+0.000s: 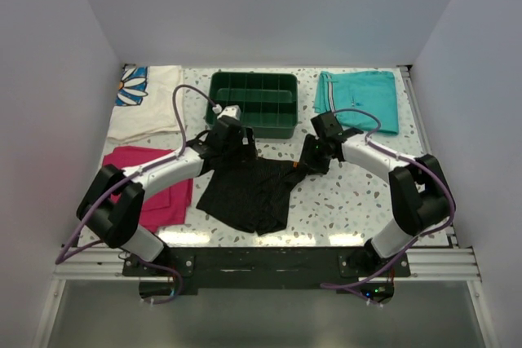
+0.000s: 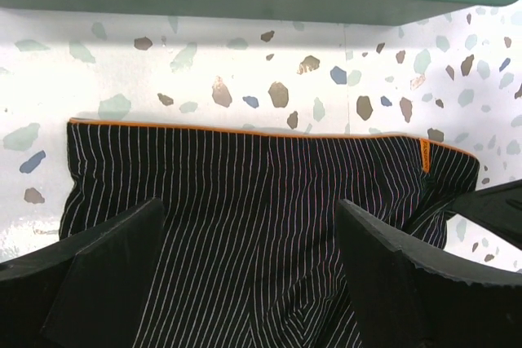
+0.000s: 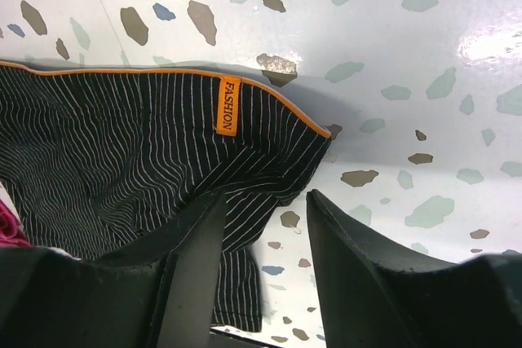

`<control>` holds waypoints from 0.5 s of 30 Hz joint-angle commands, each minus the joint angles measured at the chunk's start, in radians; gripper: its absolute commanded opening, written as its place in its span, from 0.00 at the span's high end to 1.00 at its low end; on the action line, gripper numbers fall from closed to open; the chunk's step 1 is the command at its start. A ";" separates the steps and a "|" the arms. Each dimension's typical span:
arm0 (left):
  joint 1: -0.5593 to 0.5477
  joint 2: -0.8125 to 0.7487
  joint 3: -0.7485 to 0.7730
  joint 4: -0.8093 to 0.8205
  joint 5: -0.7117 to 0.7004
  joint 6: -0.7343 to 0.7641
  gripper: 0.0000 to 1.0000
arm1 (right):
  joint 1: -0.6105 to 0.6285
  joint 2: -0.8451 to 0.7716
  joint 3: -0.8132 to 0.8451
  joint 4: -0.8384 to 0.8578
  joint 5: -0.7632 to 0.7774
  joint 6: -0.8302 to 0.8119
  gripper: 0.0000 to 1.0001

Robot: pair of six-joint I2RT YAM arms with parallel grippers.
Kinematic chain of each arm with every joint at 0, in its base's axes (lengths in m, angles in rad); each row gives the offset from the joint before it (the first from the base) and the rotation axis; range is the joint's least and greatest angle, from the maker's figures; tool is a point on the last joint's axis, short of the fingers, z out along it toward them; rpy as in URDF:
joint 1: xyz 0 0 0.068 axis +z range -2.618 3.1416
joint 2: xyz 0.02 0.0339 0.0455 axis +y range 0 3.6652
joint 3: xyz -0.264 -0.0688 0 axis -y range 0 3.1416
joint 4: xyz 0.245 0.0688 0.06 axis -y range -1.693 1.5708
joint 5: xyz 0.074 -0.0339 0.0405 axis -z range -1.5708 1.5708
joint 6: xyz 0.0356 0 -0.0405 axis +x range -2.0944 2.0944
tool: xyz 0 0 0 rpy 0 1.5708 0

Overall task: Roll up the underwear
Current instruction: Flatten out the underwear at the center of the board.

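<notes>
Black underwear (image 1: pixel 245 193) beneath gaping left claw (image 2: pixel 249 226), perhaps untouched.

Green bin (image 1: pixel 273 129) stands just beyond the underwear (image 1: pixel 245 193); a narrow bare table (image 2: pixel 245 79) strip lies between them

Bright overhead light left glare along the near edge of the white speckled tabletop (image 1: pixel 351 201). Wrist views were sharp, soft shadow edging the black striped underwear (image 3: pixel 122 144).
</notes>
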 commanded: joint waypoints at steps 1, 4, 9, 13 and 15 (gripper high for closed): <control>0.029 0.010 -0.016 0.058 0.009 0.026 0.09 | -0.002 -0.002 -0.014 0.010 0.018 0.012 0.54; 0.041 0.027 -0.031 0.076 0.024 0.029 0.09 | -0.002 0.026 -0.009 0.017 0.012 0.005 0.64; 0.058 0.050 -0.057 0.104 0.037 0.035 0.09 | -0.003 0.024 -0.002 0.010 0.050 -0.018 0.89; 0.070 0.067 -0.074 0.127 0.050 0.042 0.09 | -0.009 0.026 0.031 -0.031 0.079 -0.072 1.00; 0.073 0.081 -0.080 0.133 0.052 0.046 0.09 | -0.011 0.014 0.048 -0.056 0.122 -0.116 1.00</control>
